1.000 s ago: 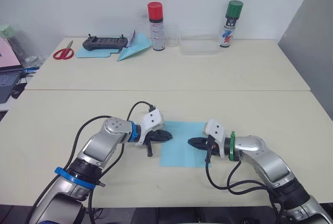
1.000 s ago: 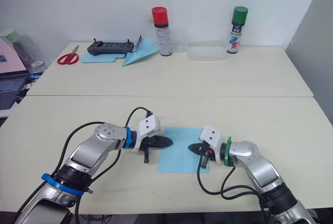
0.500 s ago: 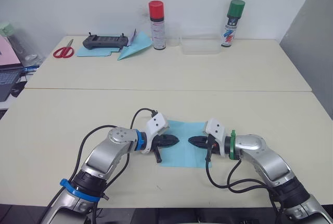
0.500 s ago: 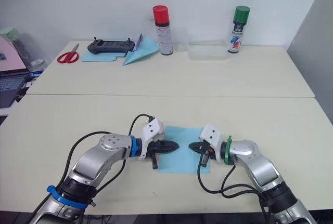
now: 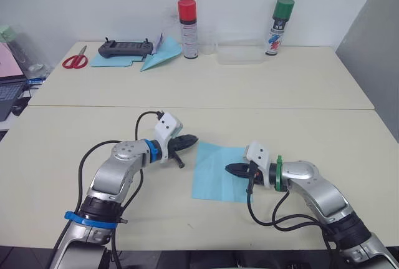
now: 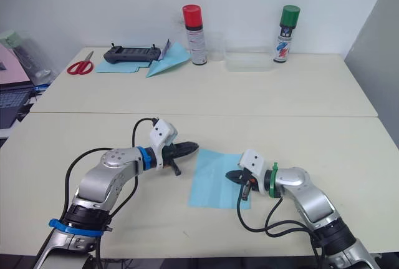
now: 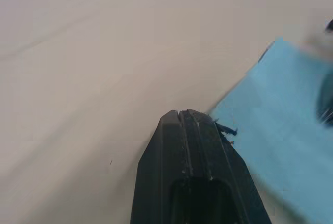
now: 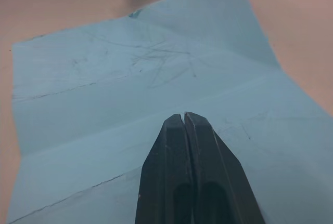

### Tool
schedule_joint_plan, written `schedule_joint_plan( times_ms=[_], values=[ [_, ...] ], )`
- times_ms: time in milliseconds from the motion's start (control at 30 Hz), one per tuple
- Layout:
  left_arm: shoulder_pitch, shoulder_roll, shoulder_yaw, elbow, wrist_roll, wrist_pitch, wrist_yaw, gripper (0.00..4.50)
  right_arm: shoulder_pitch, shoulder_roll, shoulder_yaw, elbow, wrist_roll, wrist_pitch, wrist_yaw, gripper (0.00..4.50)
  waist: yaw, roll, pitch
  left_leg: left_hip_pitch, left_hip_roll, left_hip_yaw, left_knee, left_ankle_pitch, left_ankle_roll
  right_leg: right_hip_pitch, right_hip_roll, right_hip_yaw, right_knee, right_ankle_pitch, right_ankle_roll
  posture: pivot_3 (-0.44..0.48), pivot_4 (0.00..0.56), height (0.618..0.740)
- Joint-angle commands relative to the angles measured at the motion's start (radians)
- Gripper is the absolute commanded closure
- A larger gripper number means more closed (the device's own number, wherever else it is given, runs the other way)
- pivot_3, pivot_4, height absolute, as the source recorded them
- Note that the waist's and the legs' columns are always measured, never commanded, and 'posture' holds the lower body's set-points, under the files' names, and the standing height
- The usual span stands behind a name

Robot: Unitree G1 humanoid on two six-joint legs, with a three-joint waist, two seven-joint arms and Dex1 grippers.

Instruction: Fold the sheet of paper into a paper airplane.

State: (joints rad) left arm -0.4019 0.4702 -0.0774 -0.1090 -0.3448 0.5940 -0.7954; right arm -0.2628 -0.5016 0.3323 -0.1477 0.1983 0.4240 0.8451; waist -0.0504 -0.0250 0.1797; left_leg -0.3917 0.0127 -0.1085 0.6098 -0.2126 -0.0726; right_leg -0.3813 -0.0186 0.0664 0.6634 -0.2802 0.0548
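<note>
Cream tabletop [image 5: 75, 138] carries everything: left gripper [image 5: 189, 140], fingers pressed together and empty, at the far left corner of the sheet of paper [image 5: 215, 172]; right gripper [image 5: 232, 170], likewise pinched closed, rests on the sheet's right half.

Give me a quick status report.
Left end effector shut, at the sheet's far left corner. Right end effector shut, over the sheet of paper. Sheet flat, unfolded. Nothing blocking.

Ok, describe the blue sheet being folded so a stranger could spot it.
On the near table, between the two arms, lies the sheet of paper, flat, light blue and creased. The right tool rests on it. The other blue papers sit far back, beside the black controller.
</note>
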Motion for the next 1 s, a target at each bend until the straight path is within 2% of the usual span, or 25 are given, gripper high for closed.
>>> schedule_joint_plan(
  times_ms=[33,300,567,667,800,1000],
  values=[
    [-0.032,-0.019,0.046,-0.101,-0.104,0.088,0.005,4.50,-0.005,0.004,-0.009,0.026,-0.015,-0.001,-0.005,4.44,-0.001,0.000,0.000,0.000,0.000,0.000,0.000,0.000,0.000,0.000,0.000,0.000,0.000,0.000,0.000,0.000,0.150,0.740],
    [0.052,0.086,-0.157,-0.130,-0.003,0.068,-0.070,4.50,-0.016,0.004,-0.012,0.039,-0.018,-0.008,0.000,4.44,-0.005,0.000,0.000,0.001,0.000,0.001,0.000,0.000,0.000,0.000,0.000,0.001,0.000,0.000,0.000,0.000,0.150,0.740],
    [0.072,0.081,-0.255,-0.054,0.095,0.002,-0.080,4.50,-0.011,0.011,-0.032,0.019,0.007,0.008,-0.008,4.44,-0.001,0.000,0.000,0.001,0.000,0.001,0.000,0.000,0.000,0.000,0.000,0.001,0.000,0.000,0.000,0.000,0.150,0.740],
    [0.082,0.088,-0.271,-0.040,0.113,-0.014,-0.095,4.50,-0.006,0.009,-0.059,-0.003,0.027,0.016,-0.013,3.90,0.000,0.000,0.000,0.001,0.000,0.001,0.000,0.000,0.000,0.001,0.000,0.001,0.000,0.000,0.000,0.000,0.150,0.740],
    [0.075,0.079,-0.268,-0.011,0.130,-0.036,-0.098,4.50,0.025,0.060,-0.173,-0.061,0.056,0.030,-0.137,2.48,0.003,0.000,0.000,0.000,0.000,0.001,0.000,0.000,0.000,0.000,0.000,0.001,0.000,0.000,0.000,0.000,0.150,0.740],
    [0.080,0.077,-0.264,-0.007,0.130,-0.044,-0.106,4.50,0.099,0.098,-0.278,-0.161,0.116,0.196,-0.252,2.48,0.006,0.000,0.000,0.000,0.000,0.000,0.000,0.000,0.000,0.000,0.000,0.001,0.000,0.000,0.000,0.000,0.150,0.740]
  ],
)
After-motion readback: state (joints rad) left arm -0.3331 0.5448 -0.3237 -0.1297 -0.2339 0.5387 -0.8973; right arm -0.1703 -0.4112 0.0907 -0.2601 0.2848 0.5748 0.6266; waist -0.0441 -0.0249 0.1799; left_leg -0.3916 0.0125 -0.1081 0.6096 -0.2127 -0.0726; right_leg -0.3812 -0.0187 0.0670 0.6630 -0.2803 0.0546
